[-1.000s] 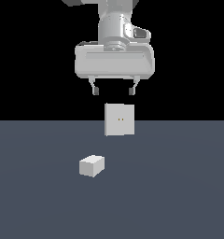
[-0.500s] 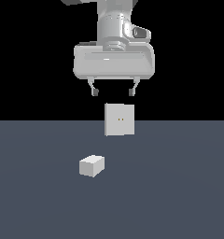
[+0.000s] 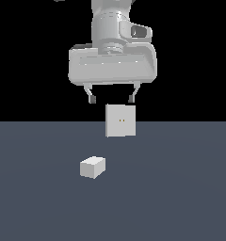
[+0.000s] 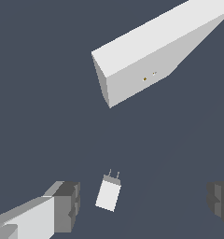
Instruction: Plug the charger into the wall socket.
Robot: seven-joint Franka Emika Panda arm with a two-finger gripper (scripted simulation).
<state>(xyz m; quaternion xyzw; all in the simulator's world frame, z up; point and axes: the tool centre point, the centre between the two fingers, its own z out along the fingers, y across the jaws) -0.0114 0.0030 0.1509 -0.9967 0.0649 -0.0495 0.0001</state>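
The charger (image 3: 92,167) is a small white block lying on the dark floor, toward the exterior view's left of the socket and nearer the camera. In the wrist view the charger (image 4: 108,193) shows two thin prongs pointing toward the socket. The wall socket (image 3: 120,121) is a flat white upright plate with two tiny yellowish holes; it also shows in the wrist view (image 4: 146,70). My gripper (image 3: 111,99) hangs open and empty well above the floor, over both things. In the wrist view the charger lies between my two fingertips (image 4: 67,205).
A flat dark grey floor (image 3: 181,197) spreads under everything, with black background behind it. No other objects show.
The gripper has shifted very slightly; the charger and socket have not moved.
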